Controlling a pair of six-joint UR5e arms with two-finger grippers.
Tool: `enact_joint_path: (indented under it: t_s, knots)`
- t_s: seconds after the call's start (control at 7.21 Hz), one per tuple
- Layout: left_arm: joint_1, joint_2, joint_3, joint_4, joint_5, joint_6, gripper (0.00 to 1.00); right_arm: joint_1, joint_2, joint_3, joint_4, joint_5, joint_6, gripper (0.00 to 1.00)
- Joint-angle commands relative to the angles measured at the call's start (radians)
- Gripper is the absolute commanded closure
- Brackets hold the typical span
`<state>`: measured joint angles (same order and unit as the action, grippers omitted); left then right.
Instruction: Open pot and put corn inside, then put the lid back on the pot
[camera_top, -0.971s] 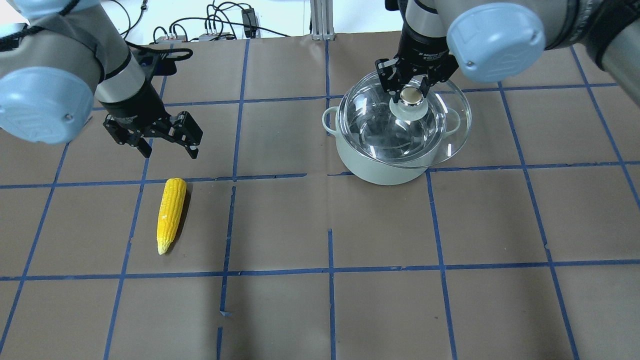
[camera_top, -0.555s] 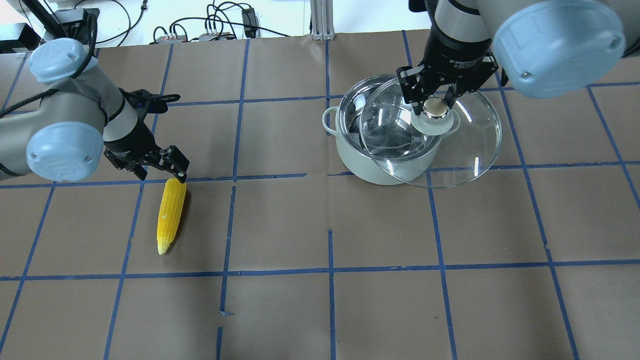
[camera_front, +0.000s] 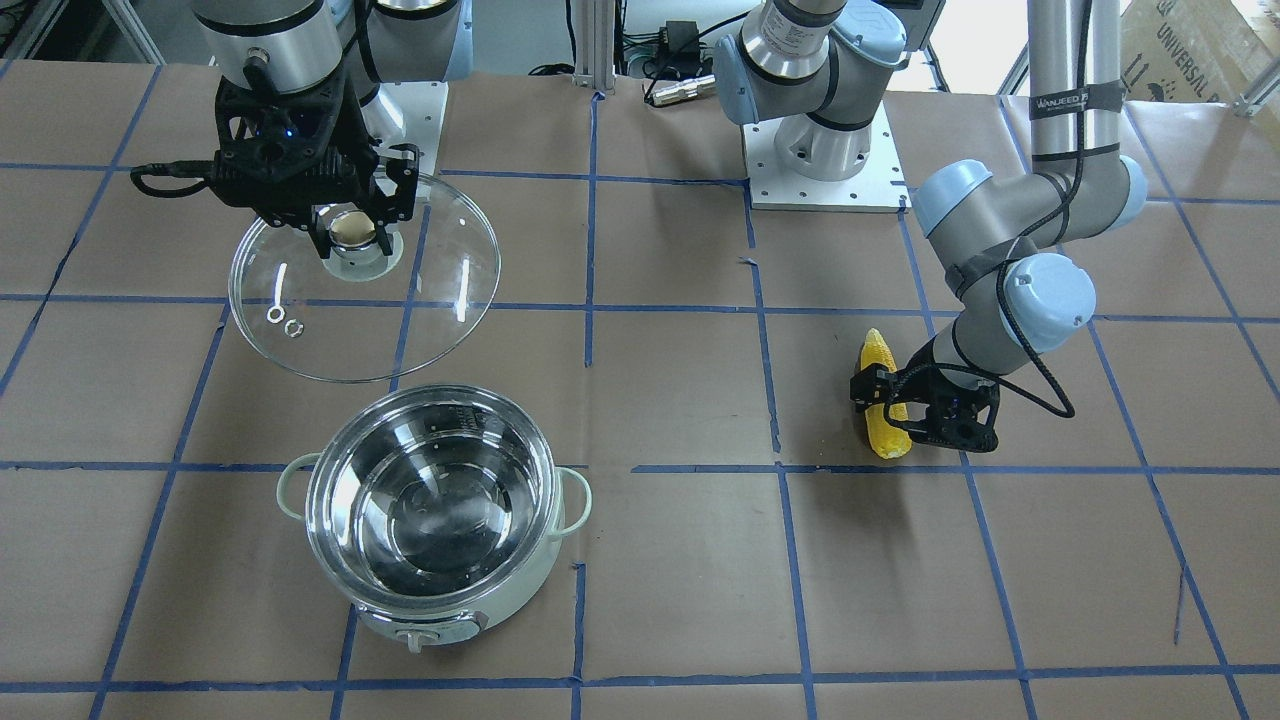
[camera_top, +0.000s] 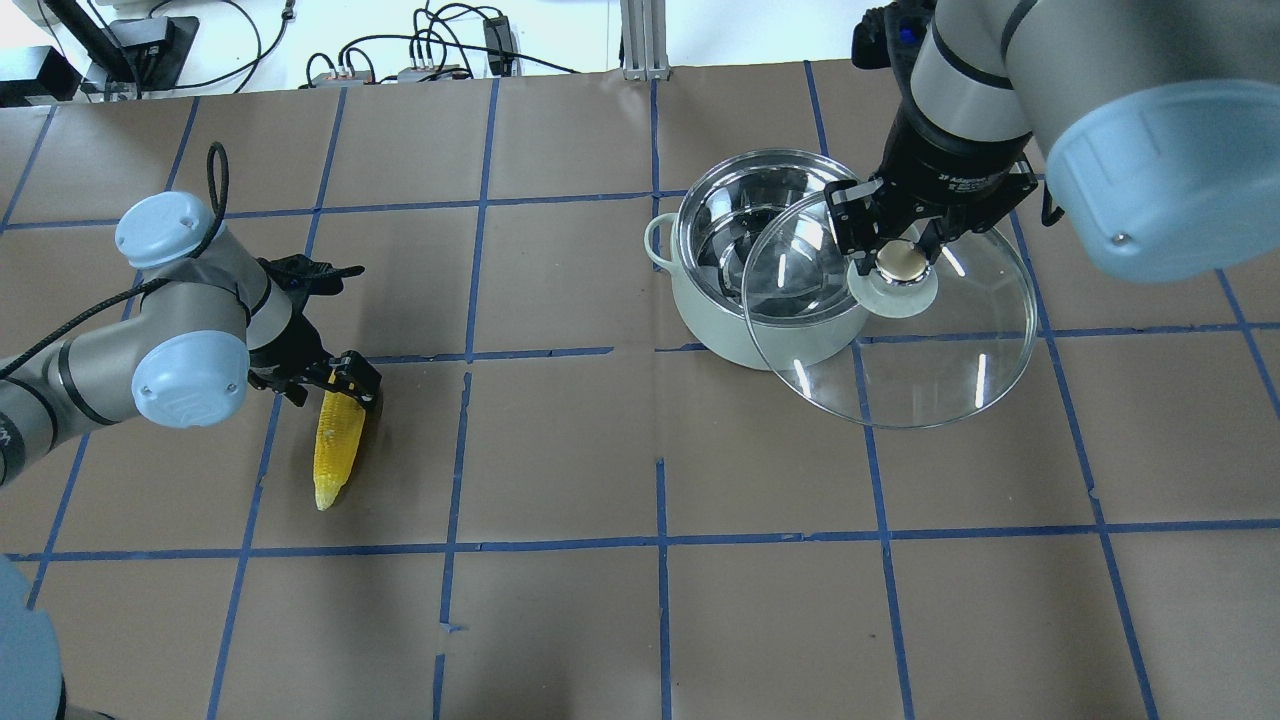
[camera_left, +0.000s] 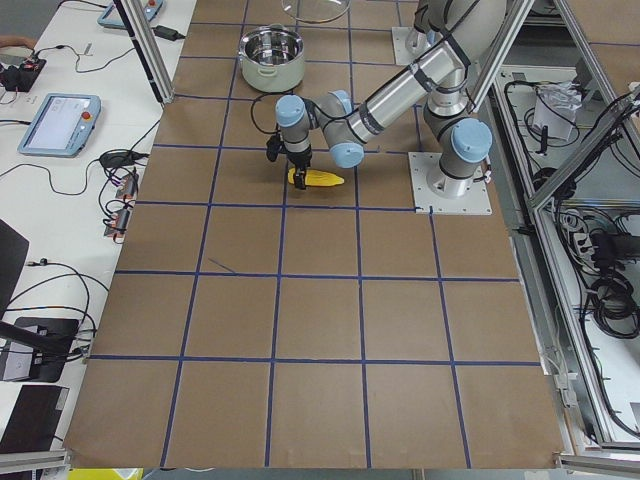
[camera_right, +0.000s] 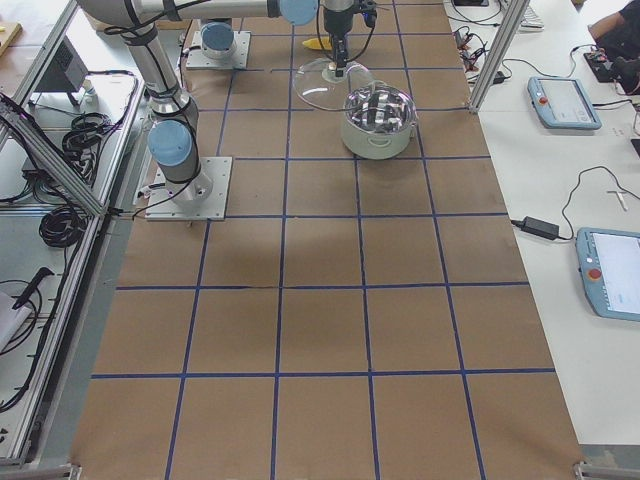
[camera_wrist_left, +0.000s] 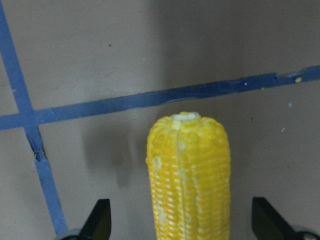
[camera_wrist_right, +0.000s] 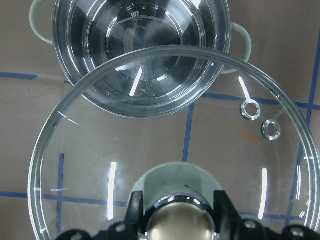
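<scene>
- Now the left claw (camera_top: 335, 388) has come down from its hover and sits low over the table (camera_top: 560, 440). Its jaws are spread, one on each side of the blunt end of the corn (camera_top: 332, 455).
- Nothing is gripped there yet. The wrist view shows both fingertips standing off the kernels, with bare table between.
- From that claw the cob runs away toward its pointed tip, lying flat.
- At the right claw, the jaws are clenched on the beige knob (camera_wrist_right: 177, 220) of the lid (camera_top: 900, 360). The glass dome hangs directly below them, clear of the table.
- That lid has left the pot (camera_top: 715, 320) since a second ago. It has been carried back toward the robot's base, but it still overlaps much of the pot's opening in the overhead view.
- Ahead of the right claw, and a little to its left, the pot stands open with its steel inside bare.
- Opening therefore looks done. I judge the step in hand to be closing on the cob, then lifting it across to the pot, well apart from the right claw.
- Meanwhile the lid must stay held aside until the corn is in.
</scene>
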<state>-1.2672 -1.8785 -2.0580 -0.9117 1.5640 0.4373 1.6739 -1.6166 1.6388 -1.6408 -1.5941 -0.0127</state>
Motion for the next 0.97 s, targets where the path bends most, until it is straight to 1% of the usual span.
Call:
enact_joint_path:
  t_s: [0.0, 0.14, 0.28, 0.42, 0.55, 0.69, 0.83]
  knots:
    - [-0.024, -0.001, -0.001, -0.002, 0.007, -0.041, 0.32, -0.002, -0.022, 0.028, 0.01, -0.001, 0.003, 0.57]
    - [-0.032, 0.002, 0.001, -0.003, 0.011, -0.043, 0.61, 0.0, -0.043, 0.068, -0.008, -0.001, 0.005, 0.57]
    - [-0.04, 0.016, 0.007, -0.01, 0.011, -0.046, 0.76, 0.0, -0.061, 0.087, -0.01, -0.001, 0.0, 0.57]
    - [-0.058, 0.028, 0.007, -0.027, 0.011, -0.066, 0.82, 0.0, -0.062, 0.088, -0.01, -0.001, 0.002, 0.57]
    - [-0.107, 0.059, 0.024, -0.053, 0.011, -0.141, 0.82, 0.003, -0.063, 0.088, -0.008, -0.001, 0.002, 0.57]
    - [-0.177, 0.077, 0.08, -0.14, 0.002, -0.226, 0.82, 0.001, -0.063, 0.088, -0.01, -0.001, 0.0, 0.57]
    - [-0.269, 0.075, 0.154, -0.188, 0.002, -0.359, 0.82, 0.001, -0.063, 0.088, -0.01, -0.001, 0.0, 0.57]
